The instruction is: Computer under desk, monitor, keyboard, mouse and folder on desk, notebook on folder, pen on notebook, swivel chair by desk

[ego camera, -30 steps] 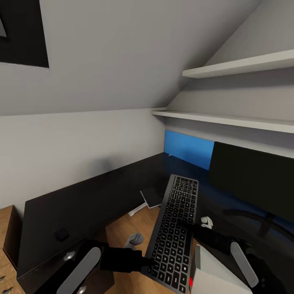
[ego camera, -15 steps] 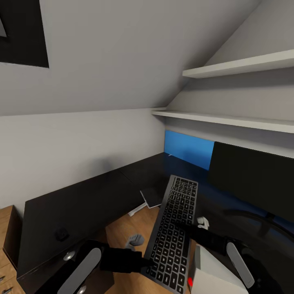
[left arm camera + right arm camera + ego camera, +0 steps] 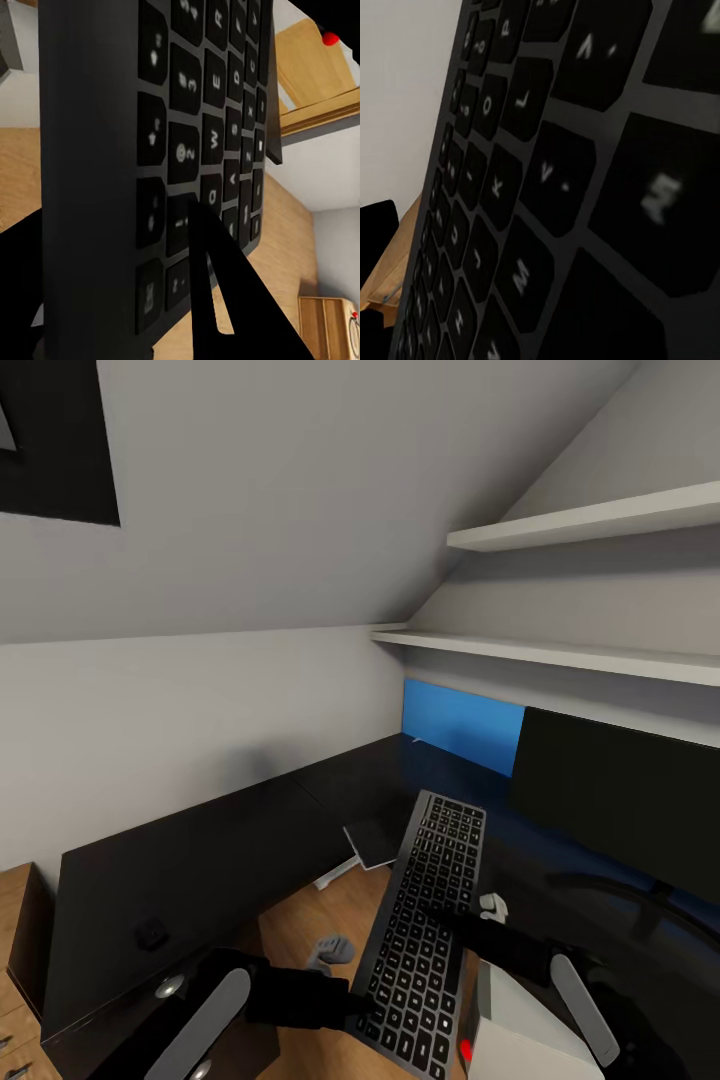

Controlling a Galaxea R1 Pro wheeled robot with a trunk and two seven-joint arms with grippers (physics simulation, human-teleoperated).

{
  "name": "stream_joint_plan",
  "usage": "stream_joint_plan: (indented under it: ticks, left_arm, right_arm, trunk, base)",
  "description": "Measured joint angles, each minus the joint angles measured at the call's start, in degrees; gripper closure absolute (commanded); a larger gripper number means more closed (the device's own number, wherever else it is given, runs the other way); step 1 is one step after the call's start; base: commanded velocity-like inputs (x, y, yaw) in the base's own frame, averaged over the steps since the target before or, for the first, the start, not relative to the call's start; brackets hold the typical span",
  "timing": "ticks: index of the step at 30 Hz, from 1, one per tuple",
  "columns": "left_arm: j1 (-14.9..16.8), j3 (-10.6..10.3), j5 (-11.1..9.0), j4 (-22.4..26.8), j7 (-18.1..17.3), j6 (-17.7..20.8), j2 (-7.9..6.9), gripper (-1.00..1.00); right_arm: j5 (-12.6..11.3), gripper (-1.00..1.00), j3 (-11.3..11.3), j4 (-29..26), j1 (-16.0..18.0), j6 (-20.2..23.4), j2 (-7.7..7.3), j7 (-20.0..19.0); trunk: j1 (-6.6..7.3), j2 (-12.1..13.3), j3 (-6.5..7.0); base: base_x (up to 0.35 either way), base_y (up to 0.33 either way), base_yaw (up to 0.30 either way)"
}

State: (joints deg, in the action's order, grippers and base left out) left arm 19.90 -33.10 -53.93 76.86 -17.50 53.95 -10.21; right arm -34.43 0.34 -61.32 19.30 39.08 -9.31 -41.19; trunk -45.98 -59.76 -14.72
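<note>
The keyboard (image 3: pixel 425 925) is held aloft over the worktop (image 3: pixel 200 860) edge, pinched by the left tool (image 3: pixel 362 1000); the right tool's closure cannot be told.

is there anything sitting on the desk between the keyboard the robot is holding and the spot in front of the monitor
Nothing visible does. The slim silver-grey keyboard with black keys is held up by the left gripper at its near edge. The glossy black desk top looks bare beside the black-fronted monitor, though the keyboard and right arm hide part of it.
</note>
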Motion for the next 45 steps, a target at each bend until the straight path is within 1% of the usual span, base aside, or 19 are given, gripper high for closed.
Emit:
stream_joint_plan:
  ticks: [5, 6, 12, 28, 29, 45]
  left_arm:
    - [0.0, 0.02, 0.0, 0.01, -0.05, 0.01, 0.01, 1.0]
    - [0.0, 0.03, 0.02, 0.0, -0.08, 0.01, 0.02, 1.0]
    - [-0.02, 0.08, 0.03, 0.07, -0.11, 0.02, 0.02, 1.0]
    - [-0.04, 0.37, -0.77, 0.04, -0.13, 0.18, -0.06, 1.0]
    - [-0.02, 0.45, -0.22, 0.04, -0.12, 0.06, -0.07, 1.0]
    - [-0.01, 0.39, -0.43, 0.0, -0.08, 0.08, -0.03, 1.0]
  right_arm:
    - [-0.18, -1.0, -0.02, -0.01, 0.0, 0.11, -0.03, 0.0]
    - [-0.23, 1.0, -0.02, -0.01, 0.0, 0.17, -0.05, 0.0]
    - [-0.47, 1.0, -0.04, -0.04, 0.01, 0.29, -0.08, 0.06]
    - [-0.71, 1.0, -0.18, 0.04, 0.02, 0.15, -0.15, 0.07]
    - [-0.55, 1.0, -0.15, 0.04, 0.01, 0.21, -0.16, 0.04]
    - [-0.37, 1.0, -0.25, 0.07, 0.0, 0.23, -0.23, -0.04]
  trunk:
    - [0.0, 0.0, 0.0]
    - [0.0, 0.0, 0.0]
    - [0.0, 0.0, 0.0]
    - [0.0, 0.0, 0.0]
    - [0.0, 0.0, 0.0]
    - [0.0, 0.0, 0.0]
  base:
    - [0.0, 0.0, 0.0]
    - [0.0, 0.0, 0.0]
    - [0.0, 0.0, 0.0]
    - [0.0, 0.0, 0.0]
    - [0.0, 0.0, 0.0]
    - [0.0, 0.0, 0.0]
